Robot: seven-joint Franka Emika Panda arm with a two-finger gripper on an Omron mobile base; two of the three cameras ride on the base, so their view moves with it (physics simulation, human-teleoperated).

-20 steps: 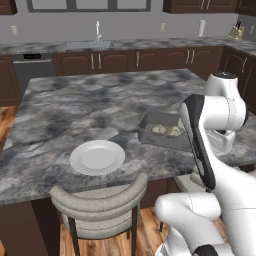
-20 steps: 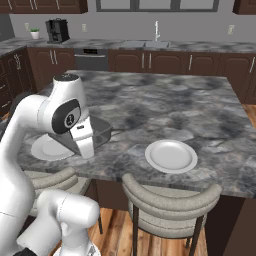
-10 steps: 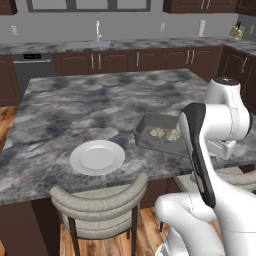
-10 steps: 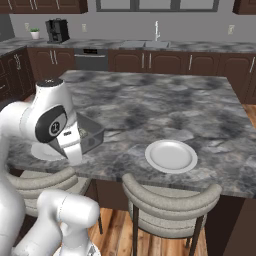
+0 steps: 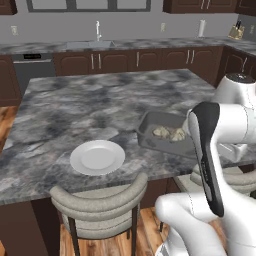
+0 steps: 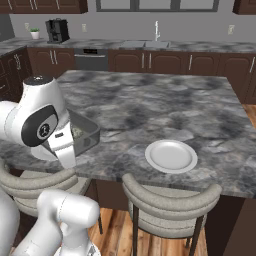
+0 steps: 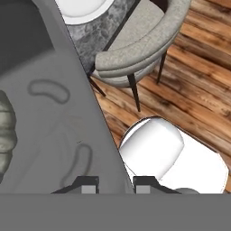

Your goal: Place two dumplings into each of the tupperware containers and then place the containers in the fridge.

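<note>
The grey container (image 5: 165,132), rim clamped between the jaws (image 7: 115,184), has been carried outward past the bench (image 5: 75,110) edge; two dumplings (image 5: 170,133) are aboard, so fridge delivery is under way.

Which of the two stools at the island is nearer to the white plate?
The stool directly below the white plate in the left base view; the other stool stands further right, below the grey container and partly behind the arm.

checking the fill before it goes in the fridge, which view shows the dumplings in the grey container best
The left base view: two dumplings sit side by side in the grey container, seen from above. The right base view shows just a pale patch beside the arm. The hand view catches one dumpling cut off at the edge.
</note>
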